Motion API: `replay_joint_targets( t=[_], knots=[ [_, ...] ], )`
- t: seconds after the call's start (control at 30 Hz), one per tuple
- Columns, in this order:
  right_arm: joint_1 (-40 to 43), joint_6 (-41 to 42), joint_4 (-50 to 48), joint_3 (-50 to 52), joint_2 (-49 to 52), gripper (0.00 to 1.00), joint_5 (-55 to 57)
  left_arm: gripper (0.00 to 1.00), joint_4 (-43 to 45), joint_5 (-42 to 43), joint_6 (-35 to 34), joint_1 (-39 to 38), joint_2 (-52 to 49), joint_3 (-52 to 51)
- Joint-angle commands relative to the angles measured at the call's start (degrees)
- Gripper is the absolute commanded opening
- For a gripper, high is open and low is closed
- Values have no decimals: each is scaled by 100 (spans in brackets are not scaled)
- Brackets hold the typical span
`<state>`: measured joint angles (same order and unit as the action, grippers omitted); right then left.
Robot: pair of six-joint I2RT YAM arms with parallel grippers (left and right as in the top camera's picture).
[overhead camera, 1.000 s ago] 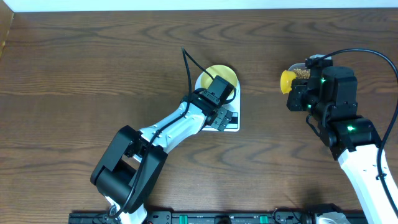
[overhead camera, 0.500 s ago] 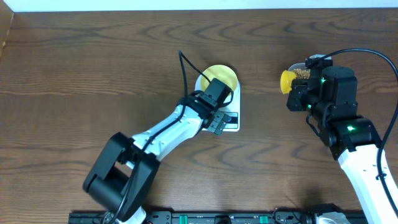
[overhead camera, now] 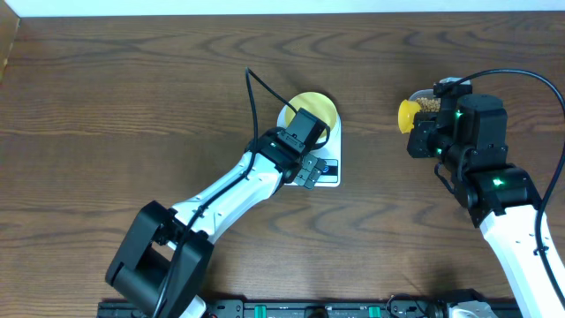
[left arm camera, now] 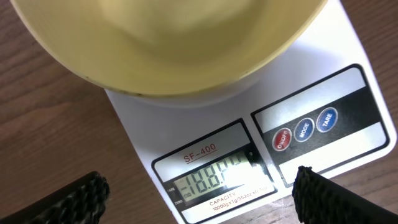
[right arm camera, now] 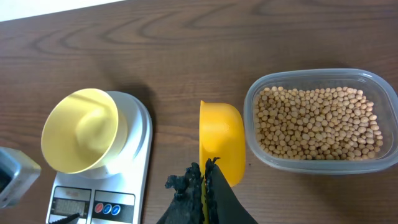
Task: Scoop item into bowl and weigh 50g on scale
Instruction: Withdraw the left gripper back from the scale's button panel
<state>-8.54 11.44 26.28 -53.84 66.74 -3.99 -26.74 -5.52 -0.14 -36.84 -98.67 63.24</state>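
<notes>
Overhead first: the scale (overhead camera: 334, 179) sits mid-table with the pale-yellow bowl (overhead camera: 315, 106) on its platform, and the left gripper (overhead camera: 306, 170) hovers right over the scale's front. Well off to the scale's right, the right gripper (overhead camera: 416, 124) holds a yellow scoop (overhead camera: 406, 115).

Left wrist camera now: fingers (left arm camera: 62, 199) spread wide, one either side of the scale's lit display (left arm camera: 217, 182), digits too blurred to read.

Right wrist camera: jaws pinched tight on the scoop's handle. The scoop is between the scale and a clear tub (right arm camera: 323, 167), and the beans (right arm camera: 317, 121) lie in that tub.
</notes>
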Motion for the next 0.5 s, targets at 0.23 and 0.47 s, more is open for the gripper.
replay_joint_targets(
  t=[0.23, 0.47],
  knots=[
    [26, -85, 31, -120, 4, 1, 85, 97, -17, -92, 35, 13, 487, -2],
    [26, -85, 28, -120, 4, 1, 85, 97, -179, -94, 304, 13, 909, -2]
  ],
)
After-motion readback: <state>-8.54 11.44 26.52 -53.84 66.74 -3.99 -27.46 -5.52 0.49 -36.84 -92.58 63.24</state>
